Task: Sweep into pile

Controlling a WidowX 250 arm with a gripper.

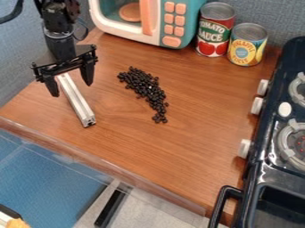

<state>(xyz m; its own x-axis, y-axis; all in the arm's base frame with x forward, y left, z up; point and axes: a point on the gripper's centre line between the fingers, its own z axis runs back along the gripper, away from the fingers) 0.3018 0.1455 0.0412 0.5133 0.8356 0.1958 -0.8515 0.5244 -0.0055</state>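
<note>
The black beans (147, 91) lie in a long, loose band mid-worktop (179, 147), so gathering seems still to do. At the left, the jaws hang apart above the metal bar (76, 100), probably the sweeping tool, not gripped.

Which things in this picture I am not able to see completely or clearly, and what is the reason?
Camera view:
- Silver bar: far end, apparently behind the gripper.
- Black pieces: too small and crowded to count.
- Toy microwave: top, cut off by upper edge.
- Stove: cut off by right edge.
</note>
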